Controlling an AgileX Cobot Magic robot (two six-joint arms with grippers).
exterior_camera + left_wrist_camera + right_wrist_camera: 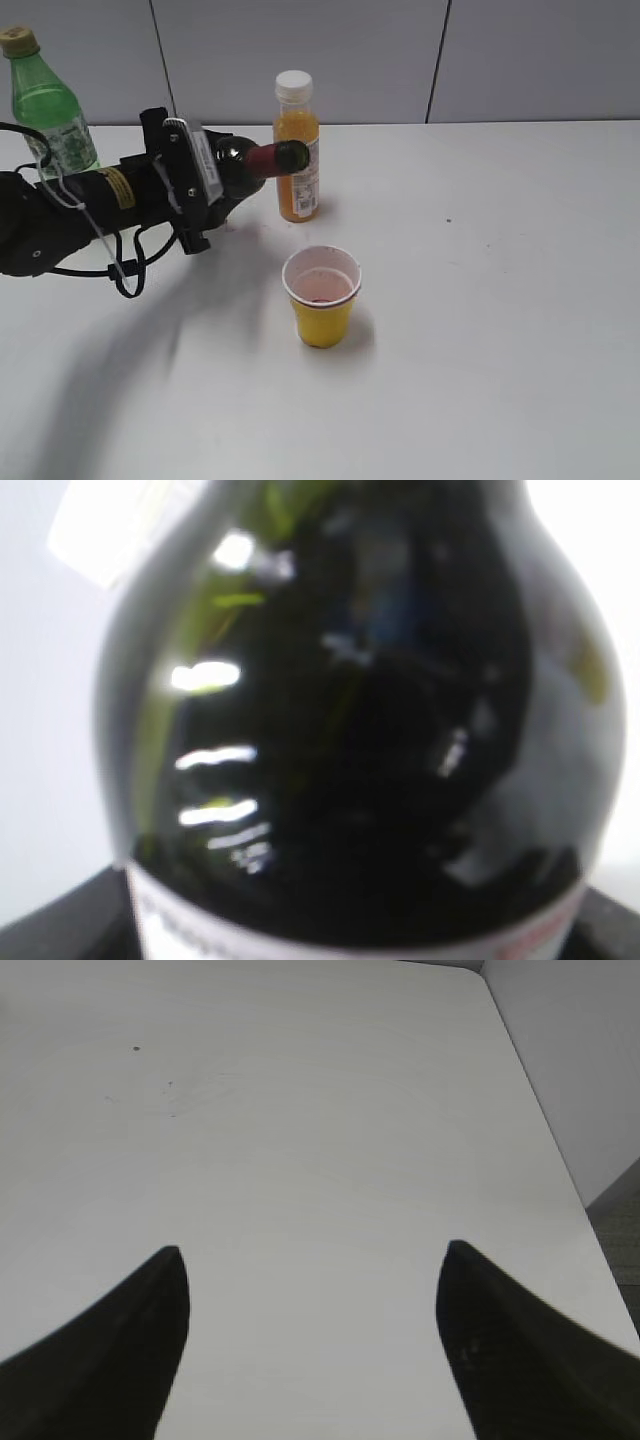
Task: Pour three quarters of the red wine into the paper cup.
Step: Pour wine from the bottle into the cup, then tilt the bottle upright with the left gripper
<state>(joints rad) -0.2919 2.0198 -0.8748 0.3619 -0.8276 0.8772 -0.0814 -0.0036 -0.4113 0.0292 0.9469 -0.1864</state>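
Label print blurred, unreadable. Left tool [205,185] clamped around wine bottle [245,160], tipped near horizontal above paper cup [321,295]. Right tool [312,1340] spread wide, holding nothing.

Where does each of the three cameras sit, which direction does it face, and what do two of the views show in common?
Exterior view: slanted down from in front of the table; shows the paper cup, orange juice bottle, green soda bottle, and the left pincer holding the tilted wine bottle.
Left wrist view: on the left arm, pressed close to the wine bottle; pincer visible at the bottom corners.
Right wrist view: looks down at bare table past the open right pincer.
Shared: exterior and left wrist views both show the wine bottle.
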